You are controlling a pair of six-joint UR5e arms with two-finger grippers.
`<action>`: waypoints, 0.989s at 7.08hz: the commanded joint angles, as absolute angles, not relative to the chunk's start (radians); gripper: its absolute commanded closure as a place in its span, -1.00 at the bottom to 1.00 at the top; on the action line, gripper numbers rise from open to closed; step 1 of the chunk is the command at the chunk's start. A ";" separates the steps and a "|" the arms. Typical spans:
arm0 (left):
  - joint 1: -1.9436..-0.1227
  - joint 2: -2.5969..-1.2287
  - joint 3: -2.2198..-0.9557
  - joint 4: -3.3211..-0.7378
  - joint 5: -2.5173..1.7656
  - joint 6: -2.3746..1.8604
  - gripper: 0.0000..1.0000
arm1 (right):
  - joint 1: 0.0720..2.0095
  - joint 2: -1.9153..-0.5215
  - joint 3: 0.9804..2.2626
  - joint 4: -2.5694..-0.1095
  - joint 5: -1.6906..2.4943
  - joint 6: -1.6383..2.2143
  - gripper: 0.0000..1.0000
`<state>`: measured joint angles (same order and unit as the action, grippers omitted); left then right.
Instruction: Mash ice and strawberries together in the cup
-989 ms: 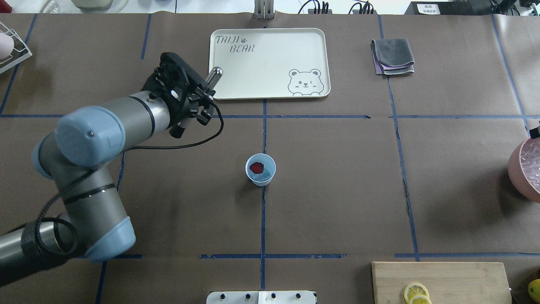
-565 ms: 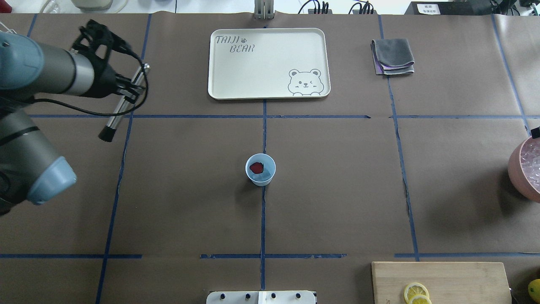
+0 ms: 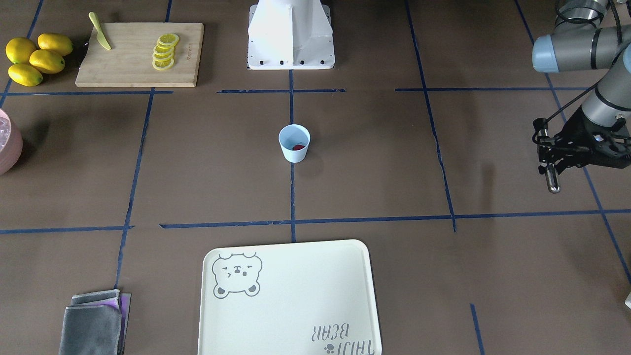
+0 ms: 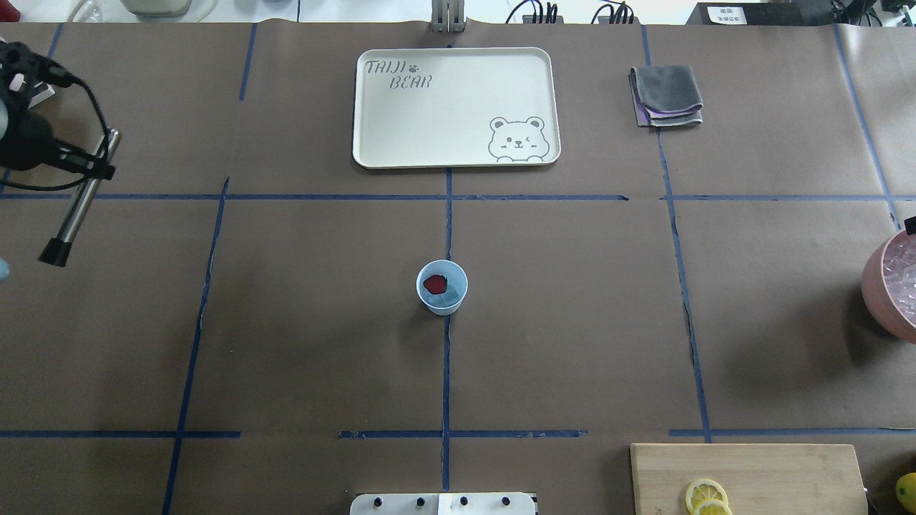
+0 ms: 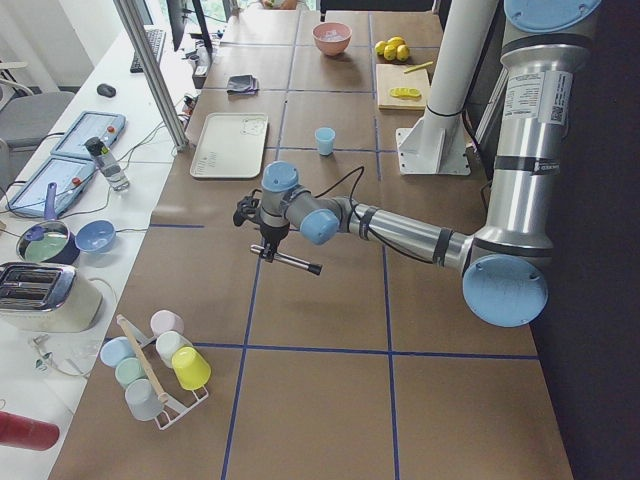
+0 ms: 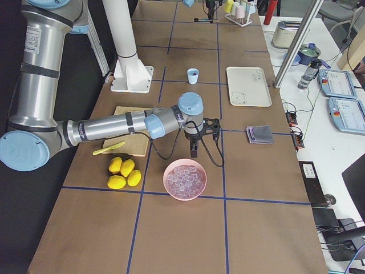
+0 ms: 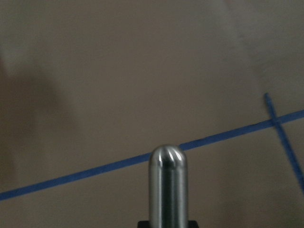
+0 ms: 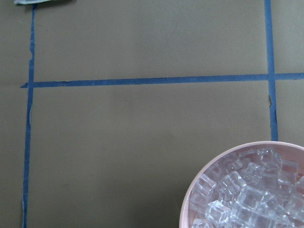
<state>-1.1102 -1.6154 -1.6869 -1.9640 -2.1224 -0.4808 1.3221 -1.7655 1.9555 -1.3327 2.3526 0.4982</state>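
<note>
Pale-blue plastic cup (image 4: pixel 452 306): 1 dark-red strawberry (image 4: pixel 434 284). Round pink bowl (image 4: pixel 876 286): clear ice cubes (image 8: pixel 247 194). L gripper (image 4: pixel 89 168) clamps steel muddler (image 4: pixel 71 214); R gripper (image 6: pixel 194 151): empty; open or closed, can't tell.

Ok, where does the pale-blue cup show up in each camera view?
Front-facing: cup just above centre, on the middle tape line.
Overhead: cup near centre, on the same line.
Exterior left: cup upper middle, right of the tray.
Exterior right: cup upper middle, left of the tray.
Left wrist: not in it.
Right wrist: not in it.
Shared landmark: the bear tray, on the cup's far side from the robot's base.
</note>
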 commanded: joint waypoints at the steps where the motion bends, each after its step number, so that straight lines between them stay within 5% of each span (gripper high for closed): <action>1: -1.126 -1.598 -1.594 -1.962 -2.128 -0.491 0.96 | 1.330 -1.766 1.959 -1.330 2.353 0.497 -0.99; 7: -1.134 -1.601 -1.445 -1.990 -2.123 -0.530 0.96 | 1.333 -1.772 1.974 -1.335 2.355 0.497 -0.99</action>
